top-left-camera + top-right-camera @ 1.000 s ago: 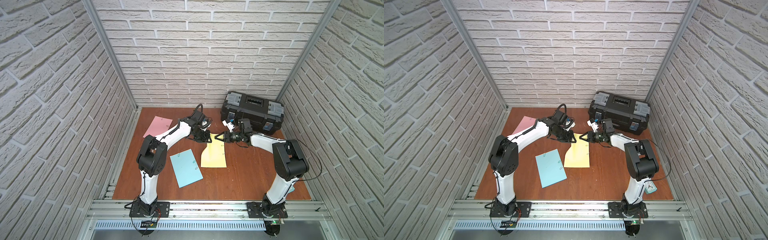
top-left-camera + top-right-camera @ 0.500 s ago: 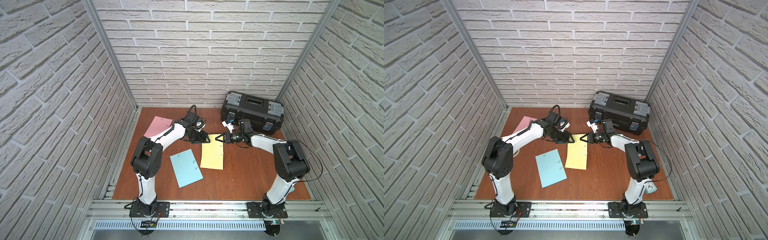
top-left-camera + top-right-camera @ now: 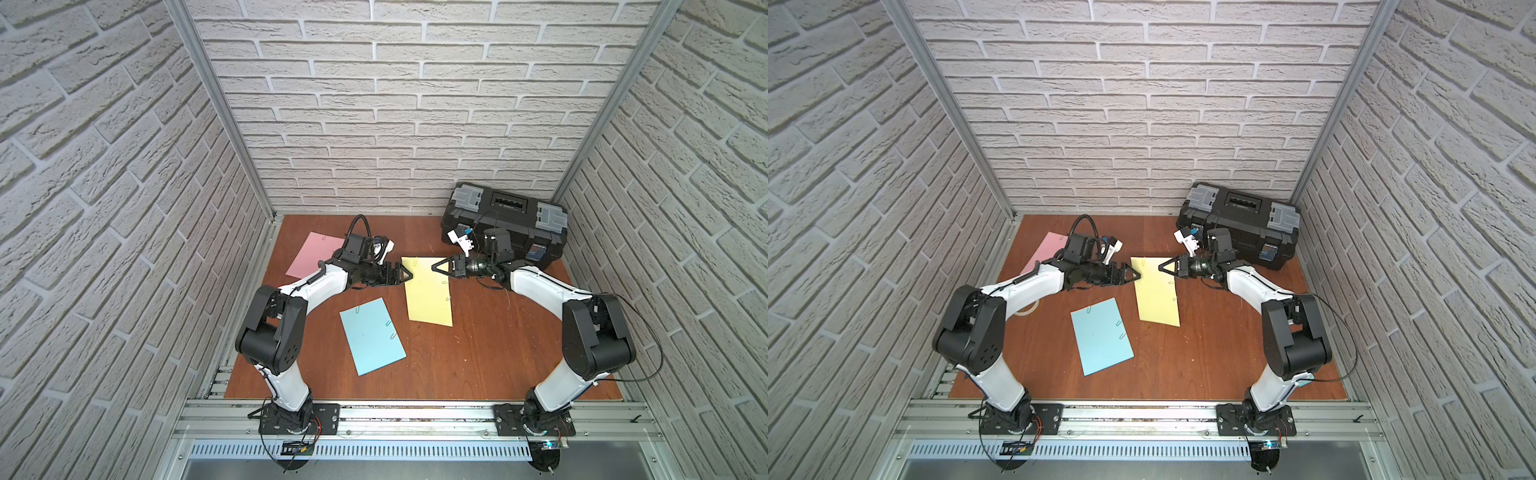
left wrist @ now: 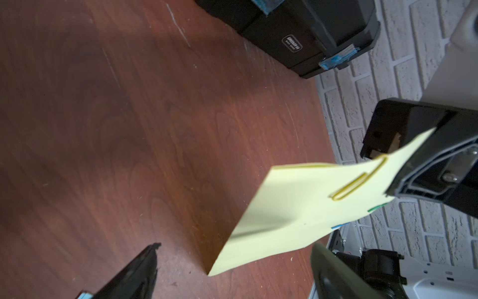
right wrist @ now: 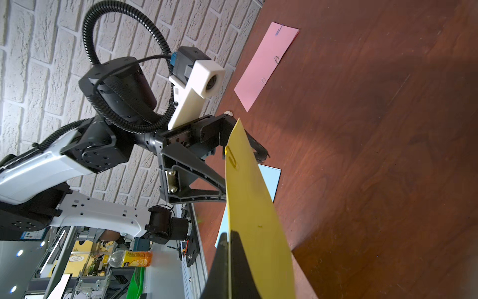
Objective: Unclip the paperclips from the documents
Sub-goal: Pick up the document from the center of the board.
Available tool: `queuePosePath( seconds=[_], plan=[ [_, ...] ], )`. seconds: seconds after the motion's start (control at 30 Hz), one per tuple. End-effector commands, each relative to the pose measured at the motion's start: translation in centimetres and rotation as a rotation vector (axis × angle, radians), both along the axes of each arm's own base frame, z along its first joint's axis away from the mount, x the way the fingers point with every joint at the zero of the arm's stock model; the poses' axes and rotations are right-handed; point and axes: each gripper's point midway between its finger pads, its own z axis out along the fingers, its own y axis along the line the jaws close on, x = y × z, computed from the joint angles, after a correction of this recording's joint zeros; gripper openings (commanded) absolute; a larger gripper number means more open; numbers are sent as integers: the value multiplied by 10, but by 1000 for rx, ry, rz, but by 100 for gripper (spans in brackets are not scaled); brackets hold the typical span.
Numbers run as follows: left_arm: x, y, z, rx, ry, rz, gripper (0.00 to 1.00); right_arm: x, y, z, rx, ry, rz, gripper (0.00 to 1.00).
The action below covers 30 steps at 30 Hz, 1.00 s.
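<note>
Lying pink sheet (image 3: 311,255): it is lying flat on the far left of the table (image 3: 478,353), apart from both arms, and small clips (image 5: 277,59) are sitting on its edges.
Left gripper (image 3: 406,275): its jaws are standing wide apart and holding nothing. The tips are hovering just beside the lifted corner of the yellow paper.
Blue sheet (image 3: 372,334): it is lying flat nearer the front, with wire clips (image 3: 388,323) on its edges. Nothing is touching it.
Yellow sheet (image 3: 428,295): its far edge is being held up off the wood while the near part is resting on the table. A yellow paperclip (image 4: 354,185) is sitting on the raised edge, and a green clip (image 4: 376,208) and a blue clip (image 4: 337,227) are showing on the side edge.
Right gripper (image 3: 435,268): its jaws are pressing together on the raised edge, just beside the yellow paperclip.
Toolbox (image 3: 505,216): it is standing in the far right corner and is not involved.
Step in hand: the left arm is probably preparing to take the yellow paperclip.
Doing it well: the jaws should be closing only on the wire loop, not on the paper. They should then be pulling along the clip's length, off the edge, while the right hold is staying firm. A sideways pull is risking a tear.
</note>
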Motion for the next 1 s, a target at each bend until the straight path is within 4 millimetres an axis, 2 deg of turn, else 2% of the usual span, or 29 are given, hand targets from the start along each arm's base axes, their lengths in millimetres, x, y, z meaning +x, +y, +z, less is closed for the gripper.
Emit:
queuePosePath(
  seconds=[0.0,0.33,0.47,0.6,0.73,0.8,0.97],
  plan=[
    [7,-14,41,-123,-154,-52,92,2,2,40,56,-83,14,3],
    [15,-23,59,-179,-252,-86,91,3,4,62,102,-99,21,3],
    [13,-32,74,-229,-305,-119,90,5,4,71,108,-102,18,3],
    [5,-41,85,-275,-324,-166,84,13,-2,69,90,-90,-20,3],
    [-1,-45,92,-294,-325,-194,71,31,-16,57,77,-49,-103,3],
    [-2,-45,95,-296,-328,-194,61,38,-21,51,76,-31,-132,3],
    [-1,-42,101,-291,-338,-178,42,40,-22,42,74,-9,-135,3]
  ],
)
